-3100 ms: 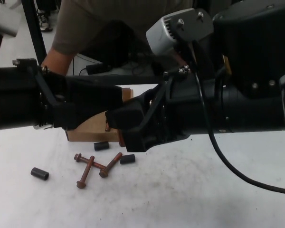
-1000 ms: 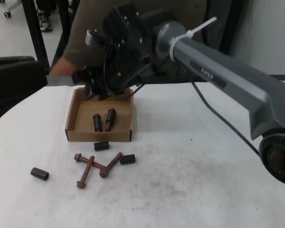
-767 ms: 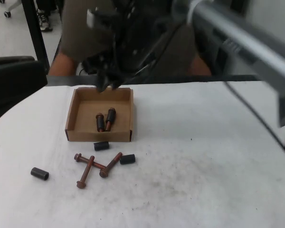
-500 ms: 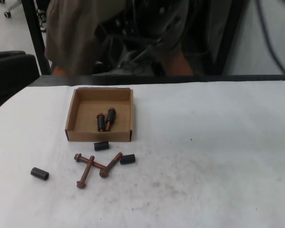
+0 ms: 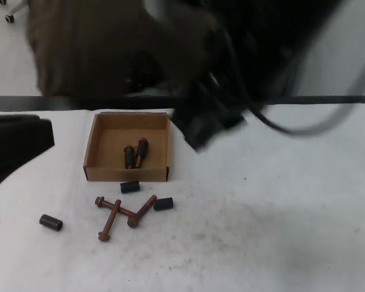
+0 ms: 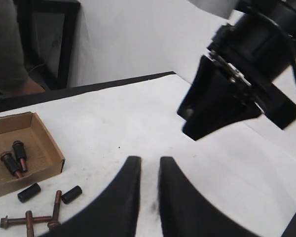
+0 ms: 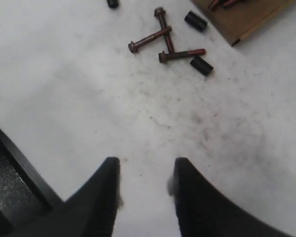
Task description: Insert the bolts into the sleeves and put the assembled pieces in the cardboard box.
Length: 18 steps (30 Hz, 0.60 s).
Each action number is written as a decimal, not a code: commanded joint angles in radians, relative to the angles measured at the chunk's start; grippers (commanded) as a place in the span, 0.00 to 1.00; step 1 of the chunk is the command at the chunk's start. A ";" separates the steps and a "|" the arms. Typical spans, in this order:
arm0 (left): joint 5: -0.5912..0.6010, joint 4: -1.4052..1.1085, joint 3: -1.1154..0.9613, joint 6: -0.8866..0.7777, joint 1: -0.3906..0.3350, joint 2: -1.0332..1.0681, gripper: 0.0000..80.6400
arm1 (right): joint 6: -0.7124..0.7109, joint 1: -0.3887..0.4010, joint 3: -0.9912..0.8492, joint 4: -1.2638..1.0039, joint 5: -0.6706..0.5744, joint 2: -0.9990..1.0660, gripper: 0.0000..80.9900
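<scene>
High view: a white bench (image 5: 280, 237), smudged with dark specks, carries a shallow tan cardboard box (image 5: 126, 174) with two sleeved bolts (image 5: 140, 152) side by side inside. Just in front of the box lie three loose rust-brown metal bolts (image 5: 111, 217), crossing each other, and three short black cylindrical sleeves (image 5: 163, 204). The left tool (image 6: 149, 197), its fingers a narrow slit apart, and the right tool (image 7: 145, 182), spread wider, both grip nothing. Each hangs over bare bench, well apart from these parts.
</scene>
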 commanded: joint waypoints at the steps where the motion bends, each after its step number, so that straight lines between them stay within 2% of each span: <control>1: -0.007 0.047 -0.001 0.003 -0.005 -0.007 0.17 | 0.099 0.031 0.265 -0.114 0.011 -0.191 0.43; 10: -0.007 0.046 0.001 0.003 -0.005 -0.007 0.17 | 0.300 0.056 0.738 -0.251 0.011 -0.556 0.43; 13: -0.007 0.046 0.001 0.003 -0.005 -0.007 0.17 | 0.382 0.056 0.821 -0.306 0.011 -0.631 0.43; 18: -0.007 0.046 0.001 0.003 -0.005 -0.007 0.17 | 0.438 0.056 0.866 -0.382 0.003 -0.676 0.43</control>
